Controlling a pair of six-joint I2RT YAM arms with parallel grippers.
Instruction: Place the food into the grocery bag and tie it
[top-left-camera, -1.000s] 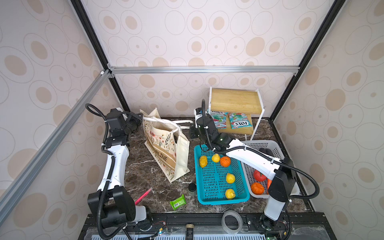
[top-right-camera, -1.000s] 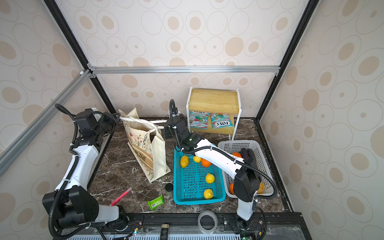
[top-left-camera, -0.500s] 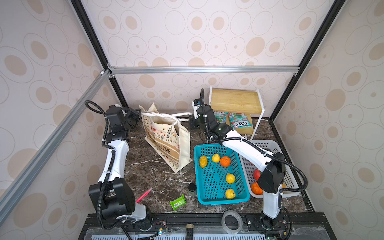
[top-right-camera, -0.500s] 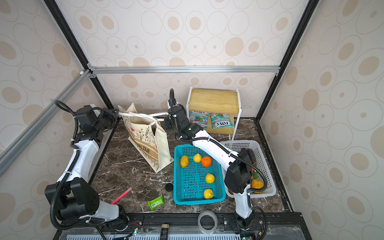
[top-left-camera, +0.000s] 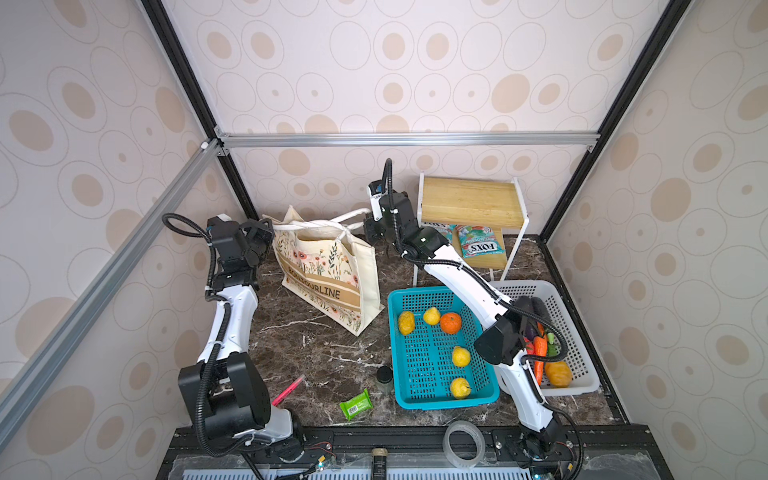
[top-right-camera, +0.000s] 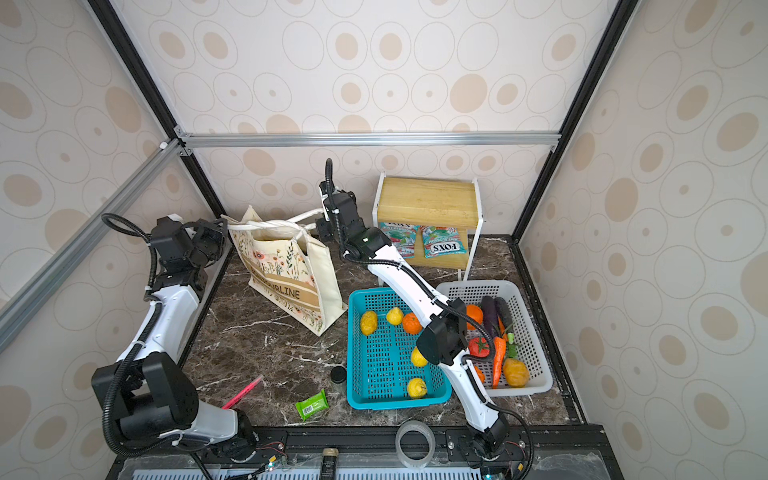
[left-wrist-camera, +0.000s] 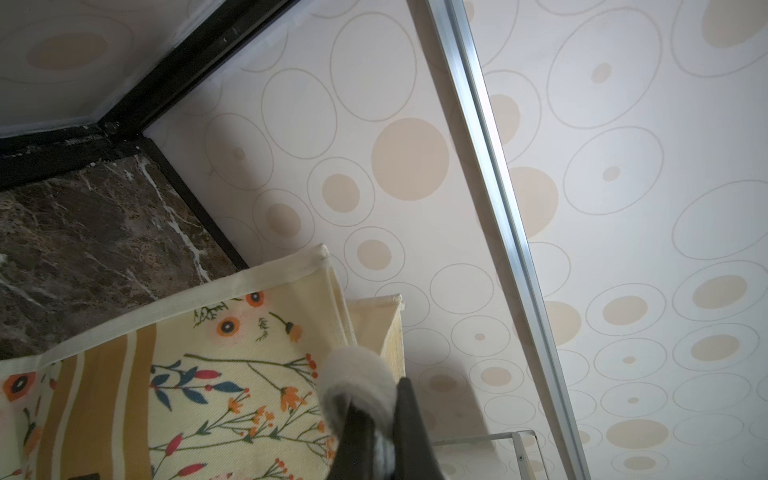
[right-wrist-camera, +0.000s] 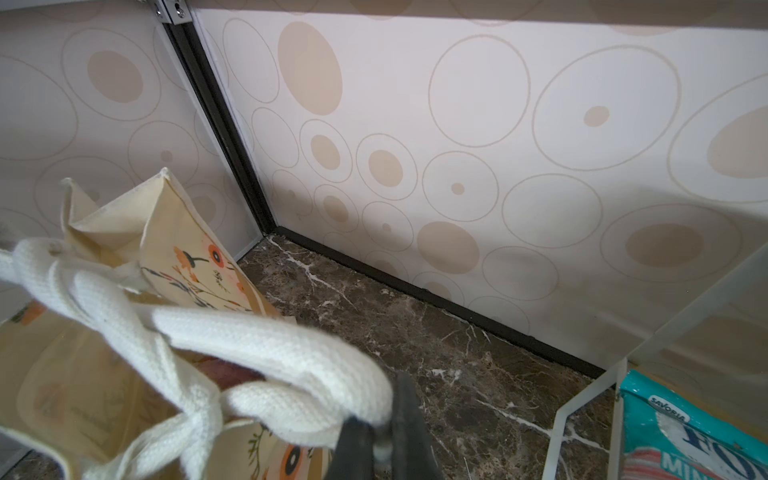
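The grocery bag (top-left-camera: 328, 274) (top-right-camera: 291, 270), a cream floral tote with a tan band, stands at the back left of the marble table. Its white handles (top-left-camera: 320, 224) are crossed and stretched taut between my two grippers. My left gripper (top-left-camera: 268, 230) (left-wrist-camera: 376, 401) is shut on one handle loop (left-wrist-camera: 357, 374) at the bag's left. My right gripper (top-left-camera: 370, 226) (right-wrist-camera: 380, 419) is shut on the other handle loop (right-wrist-camera: 270, 345) at its right. The food in the bag is mostly hidden; a reddish shape (right-wrist-camera: 232, 374) shows in its mouth. A green packet (top-left-camera: 355, 405) lies near the front.
A teal basket (top-left-camera: 440, 401) with yellow and orange fruit sits to the right of the bag, a white basket (top-left-camera: 582, 384) of vegetables beyond it. A wooden shelf (top-left-camera: 469, 199) holds FOXS packets (top-left-camera: 478, 245). A pink pen (top-left-camera: 289, 388), a dark jar (top-left-camera: 384, 376) and a tape roll (top-left-camera: 463, 442) are at the front.
My right gripper has risen and moved toward the back wall with its handle. The bag has come up from a lean to stand straighter, and the handles are tauter. The left gripper has barely moved.
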